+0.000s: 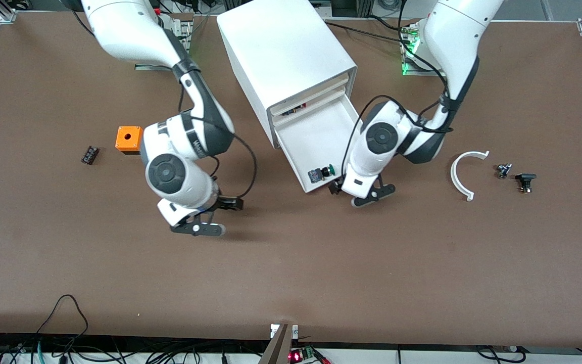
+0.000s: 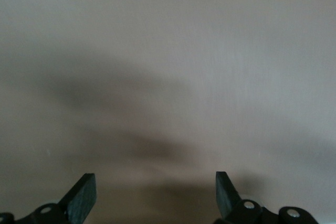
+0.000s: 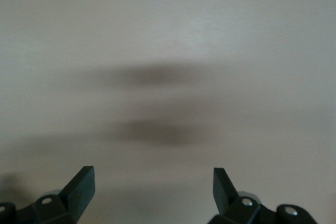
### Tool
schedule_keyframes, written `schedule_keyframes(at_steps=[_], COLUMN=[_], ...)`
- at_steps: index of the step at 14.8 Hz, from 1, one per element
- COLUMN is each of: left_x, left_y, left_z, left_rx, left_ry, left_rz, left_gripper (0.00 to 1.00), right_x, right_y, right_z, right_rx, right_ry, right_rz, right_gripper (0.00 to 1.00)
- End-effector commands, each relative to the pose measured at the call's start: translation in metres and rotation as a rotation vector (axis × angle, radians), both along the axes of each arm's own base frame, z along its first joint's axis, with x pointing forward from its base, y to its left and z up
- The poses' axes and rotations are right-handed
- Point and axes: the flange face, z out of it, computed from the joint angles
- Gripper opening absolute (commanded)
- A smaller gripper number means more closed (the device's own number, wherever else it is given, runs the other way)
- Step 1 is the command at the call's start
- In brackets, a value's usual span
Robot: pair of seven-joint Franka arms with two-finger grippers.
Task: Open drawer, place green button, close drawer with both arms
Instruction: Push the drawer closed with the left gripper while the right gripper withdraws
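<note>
Jaws stand wide apart and empty on both arms. Going across the front view from the right arm's end, the right gripper [image 1: 205, 217] hangs high over bare table [image 1: 291, 283], well apart from the cabinet [image 1: 286, 55]; its wrist view shows only tabletop between the two fingers [image 3: 79, 190].

Next comes the open drawer [image 1: 316, 139], pulled out toward the front camera. The button [image 1: 321, 173] lies inside it, close to the drawer's front wall, its length running across the drawer with the green cap toward the left arm's end.

Last, the left gripper [image 1: 364, 192] hovers just outside the drawer's front corner, so the button sits close beside its jaws. I judge the button placed and the closing push due: the drawer front lies nearest this left gripper, while the right one has farther to come.
</note>
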Motion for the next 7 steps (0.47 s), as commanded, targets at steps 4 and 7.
schedule_keyframes(at_steps=[4, 7], left_x=[-0.044, -0.062], left_y=[-0.026, -0.036], left_z=[0.009, 0.014], left_rx=[-0.038, -0.059], left_ry=[0.052, 0.126], left_rz=[-0.039, -0.067], left_gripper=[1.00, 1.00], right_x=[0.013, 0.020], right_y=[-0.094, -0.137], right_z=[-0.015, -0.025], right_rx=[0.025, 0.031], right_ry=[0.059, 0.071], right_rz=[0.026, 0.036], right_gripper=[1.00, 1.00])
